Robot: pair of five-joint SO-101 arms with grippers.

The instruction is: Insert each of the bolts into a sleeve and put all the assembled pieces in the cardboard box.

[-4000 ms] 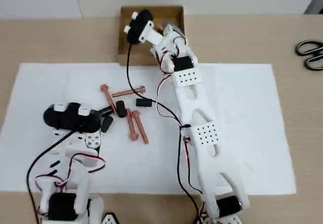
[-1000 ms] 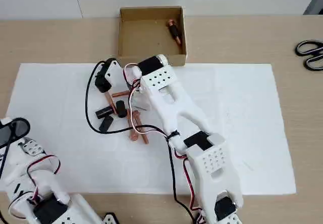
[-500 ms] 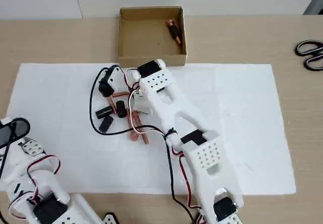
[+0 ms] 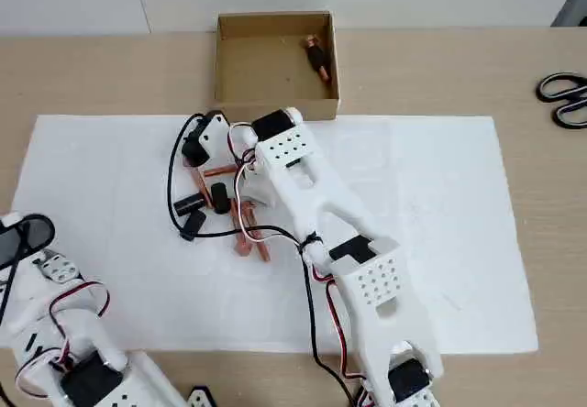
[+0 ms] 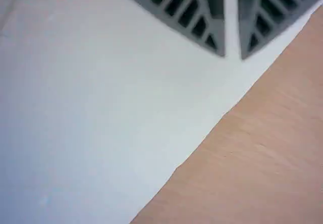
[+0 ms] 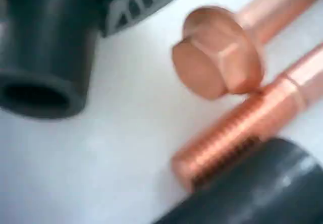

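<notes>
One assembled piece lies in the cardboard box at the tabletop's far edge, against the box's right wall. Everything else is loose on the white sheet, so I judge I'm at the pick of a sleeve.

My right gripper hangs low over the heap in the sheet's far-left part, where copper bolts and black sleeves lie touching and crossing. Its wrist view shows a bolt head, a threaded shank and an open-ended sleeve close beneath. I cannot tell whether this gripper is open or closed on anything.

My left gripper sits at the sheet's left edge toward the tabletop's near-left corner, jaws nearly together and empty.

Next I need one sleeve taken cleanly without dragging its neighbours, then a bolt brought to meet it.

The right arm covers part of the heap, so I can't count what remains. The dark mass at the edge of the right wrist view is a sleeve.
</notes>
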